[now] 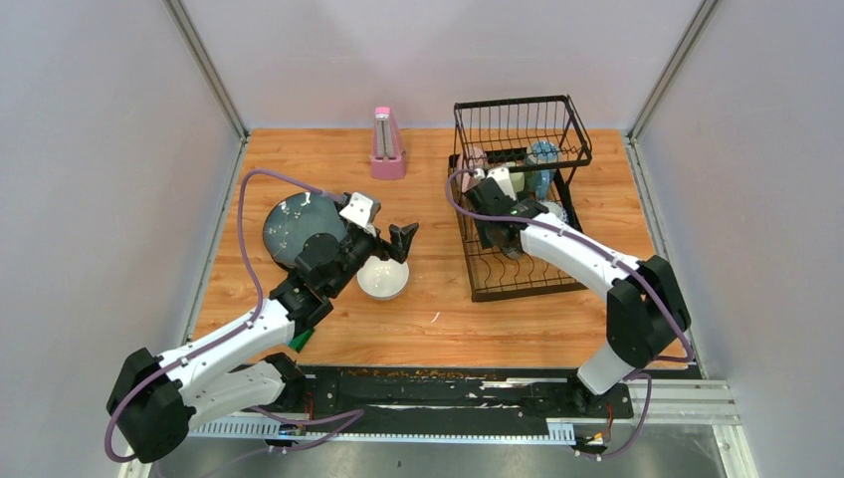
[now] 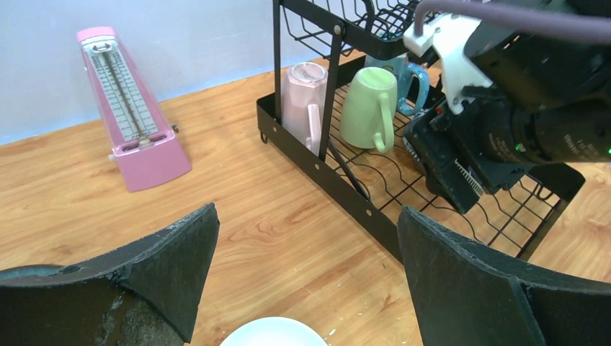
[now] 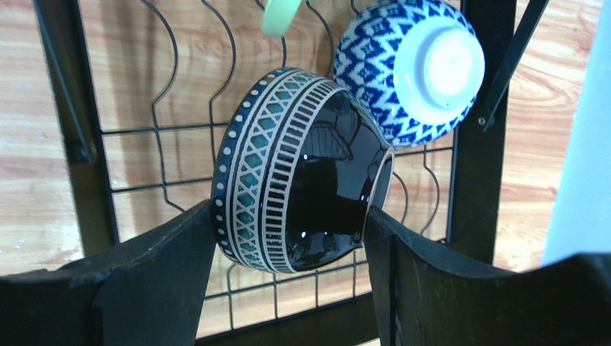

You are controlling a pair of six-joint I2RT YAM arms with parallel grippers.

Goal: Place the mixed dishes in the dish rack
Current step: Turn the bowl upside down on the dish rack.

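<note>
Your right fingers point(image 3: 144, 288) are grasping the dark bowl point(image 3: 302, 180) inside the dish rack point(image 3: 475, 158), beside the blue-patterned bowl point(image 3: 411, 65); left fingers point(image 2: 166, 267) are hovering released over the white bowl point(image 1: 383, 280); next move is likely calling for seating it, then letting go.

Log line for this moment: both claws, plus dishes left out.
left claw: open by white bowl | right claw: gripping dark patterned bowl inside dish rack | blue-grey plate: on table
</note>
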